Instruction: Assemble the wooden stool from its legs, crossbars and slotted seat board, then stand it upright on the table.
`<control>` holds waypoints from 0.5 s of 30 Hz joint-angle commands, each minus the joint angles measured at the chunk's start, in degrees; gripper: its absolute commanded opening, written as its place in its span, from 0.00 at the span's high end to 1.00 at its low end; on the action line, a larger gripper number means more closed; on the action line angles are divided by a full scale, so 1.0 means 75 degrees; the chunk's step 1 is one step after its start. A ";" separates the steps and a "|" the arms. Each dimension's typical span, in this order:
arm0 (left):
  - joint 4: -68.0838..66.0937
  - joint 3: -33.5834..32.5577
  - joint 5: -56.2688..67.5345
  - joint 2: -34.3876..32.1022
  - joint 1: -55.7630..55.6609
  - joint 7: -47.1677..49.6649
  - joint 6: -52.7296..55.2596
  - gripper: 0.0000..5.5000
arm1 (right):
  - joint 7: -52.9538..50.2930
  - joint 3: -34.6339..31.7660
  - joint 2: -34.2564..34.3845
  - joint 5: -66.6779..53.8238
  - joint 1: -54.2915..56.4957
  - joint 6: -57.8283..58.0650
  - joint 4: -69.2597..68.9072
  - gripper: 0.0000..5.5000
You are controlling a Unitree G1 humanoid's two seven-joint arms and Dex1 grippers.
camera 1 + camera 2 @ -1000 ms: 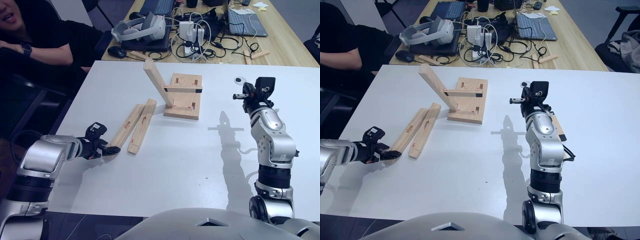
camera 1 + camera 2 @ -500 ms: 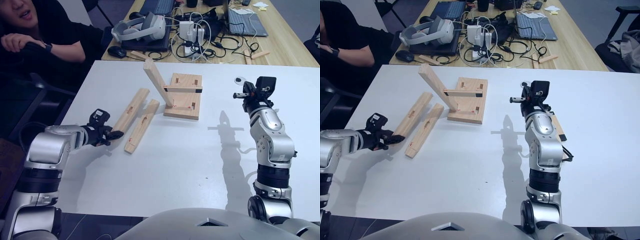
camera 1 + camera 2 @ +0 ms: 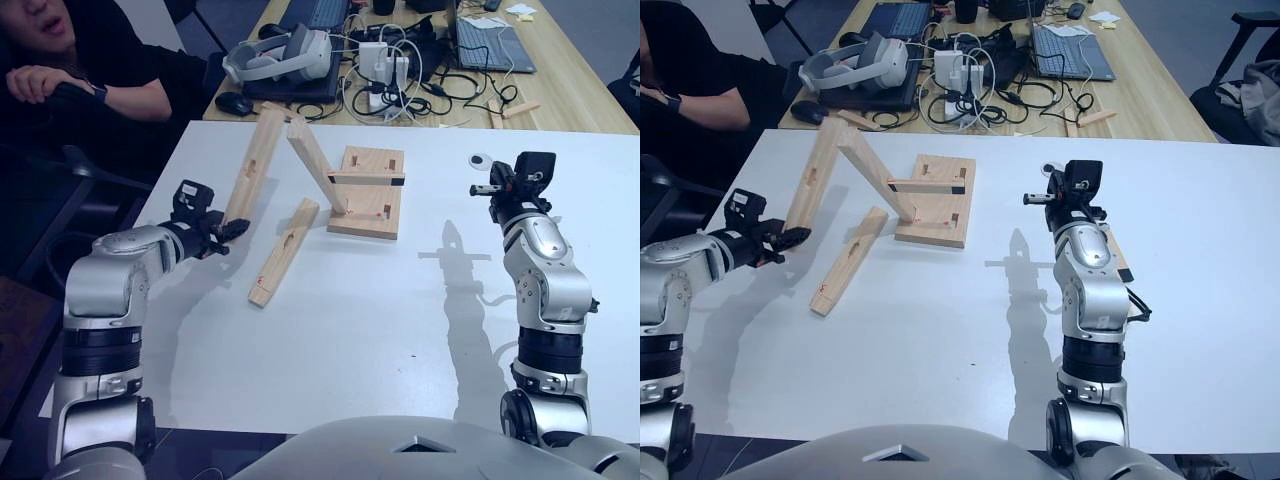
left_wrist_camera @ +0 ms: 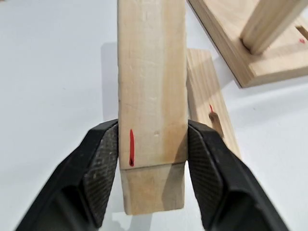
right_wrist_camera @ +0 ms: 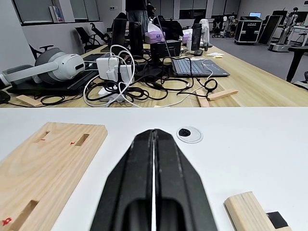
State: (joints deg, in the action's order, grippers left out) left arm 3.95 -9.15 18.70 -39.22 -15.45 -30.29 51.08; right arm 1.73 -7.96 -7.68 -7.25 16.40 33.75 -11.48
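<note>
Near the table's point(image 3: 330, 340) left edge, the bent left arm's left gripper point(image 3: 232, 229) clamps the lower end of a tilted wooden leg point(image 3: 252, 165). The right gripper point(image 3: 489, 188) stands raised on its upright forearm, closed tight.

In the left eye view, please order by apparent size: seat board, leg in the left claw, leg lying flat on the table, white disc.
Largest: seat board.
Next: held leg and flat leg; they look alike, so I do not rank them.
Smallest: white disc.
</note>
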 commanded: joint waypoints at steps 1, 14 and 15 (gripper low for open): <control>-0.0149 -0.0390 -0.0107 0.0381 -0.0495 0.0469 -0.0806 0.63 | 0.0006 -0.0065 -0.0236 0.0123 0.0234 -0.0131 0.0115 1.00; 0.0051 -0.0738 -0.0080 0.1305 -0.1876 0.1231 -0.3126 0.63 | 0.1193 -0.0906 -0.2036 -0.0304 0.2381 -0.1035 0.1890 1.00; 0.0081 -0.0723 -0.0027 0.1332 -0.2023 0.1174 -0.3252 0.63 | 0.1612 -0.1017 -0.2085 -0.0730 0.2678 -0.0950 0.1896 0.97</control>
State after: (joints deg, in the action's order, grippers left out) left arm 3.78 -14.76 18.04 -29.26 -27.77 -20.59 28.81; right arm 9.12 -13.74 -22.31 -7.62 31.63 26.03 2.02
